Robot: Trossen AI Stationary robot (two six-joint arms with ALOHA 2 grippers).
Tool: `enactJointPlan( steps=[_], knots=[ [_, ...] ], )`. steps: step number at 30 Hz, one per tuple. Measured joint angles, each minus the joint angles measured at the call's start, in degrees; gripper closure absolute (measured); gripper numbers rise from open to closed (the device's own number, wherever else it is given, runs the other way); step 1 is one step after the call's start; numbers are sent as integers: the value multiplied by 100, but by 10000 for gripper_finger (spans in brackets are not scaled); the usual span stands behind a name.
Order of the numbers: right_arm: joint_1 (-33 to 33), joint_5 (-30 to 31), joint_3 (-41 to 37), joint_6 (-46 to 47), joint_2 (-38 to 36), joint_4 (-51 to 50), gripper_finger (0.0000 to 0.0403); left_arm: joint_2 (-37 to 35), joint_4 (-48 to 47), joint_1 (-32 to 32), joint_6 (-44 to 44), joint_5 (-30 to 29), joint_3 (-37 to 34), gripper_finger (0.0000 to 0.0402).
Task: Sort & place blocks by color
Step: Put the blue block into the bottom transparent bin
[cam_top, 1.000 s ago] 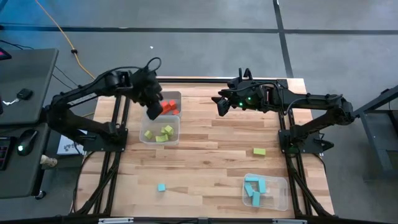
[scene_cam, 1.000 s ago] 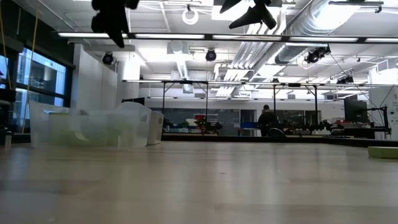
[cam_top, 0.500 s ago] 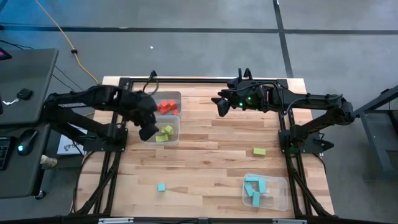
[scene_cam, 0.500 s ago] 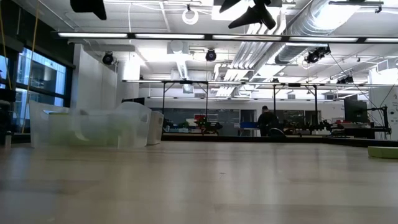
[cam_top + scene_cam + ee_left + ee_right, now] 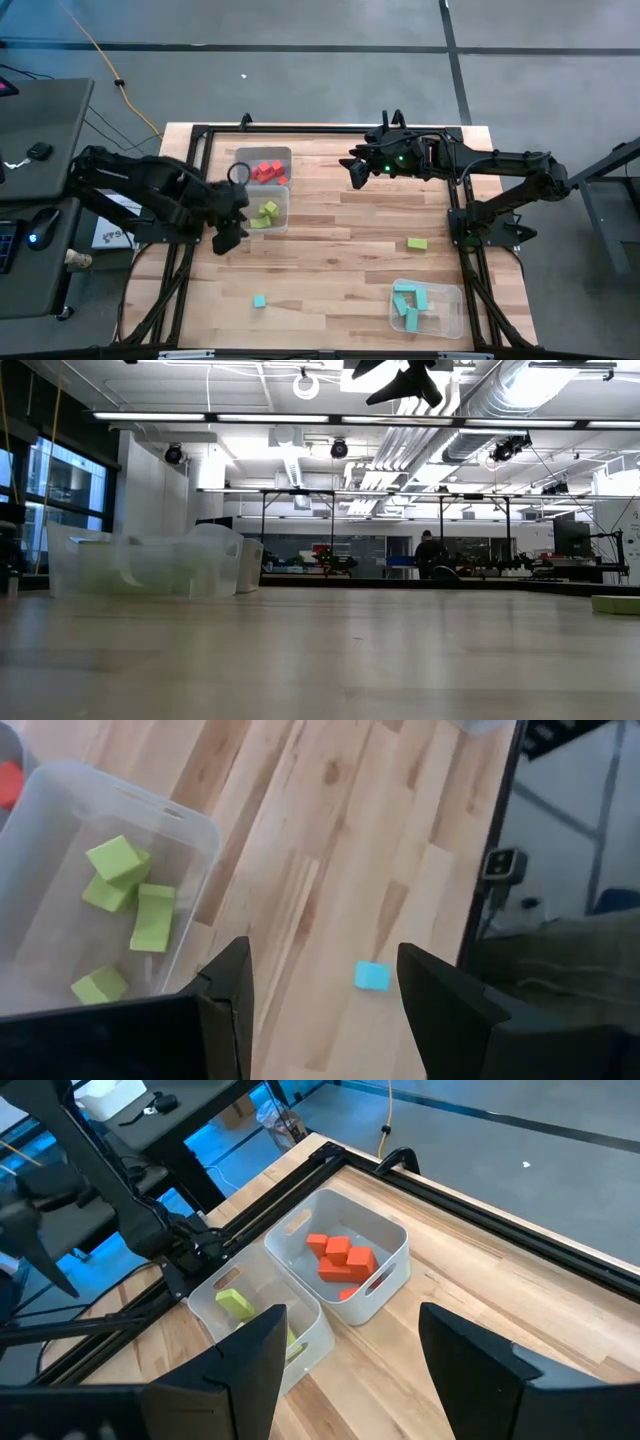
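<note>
An industrial lab hall: exposed ceiling ducts, strip lights, workbenches, concrete floor.

The left gripper moves away from the tub of red blocks, where it hung a second ago, and comes toward the near side and the left. It now sits just off the near left corner of the tub of lime green blocks. Its arm folds back to the left with it. In the low view it has left the top edge entirely.
</note>
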Motion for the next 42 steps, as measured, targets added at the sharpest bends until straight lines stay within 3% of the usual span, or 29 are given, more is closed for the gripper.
enactJointPlan(
  steps=[12, 18, 26, 34, 42],
  knots=[
    [0, 28, 0, 0, 0, -52, 185, 536, 399, -1473, -555, -908, -620, 233],
    [4, 27, 0, 129, 0, -463, 185, 1076, 745, -1979, -599, -1088, -811, 233],
    [4, 29, -2, 345, 0, -1166, 185, 1846, 1118, -2391, -621, -1169, -814, 233],
    [4, 28, -2, 317, 0, -1228, 185, 2587, 1334, -2589, -790, -1566, -816, 234],
    [4, 7, -2, 305, 0, -1228, 185, 3021, 1848, -2701, -1116, -1379, -818, 234]
  ],
)
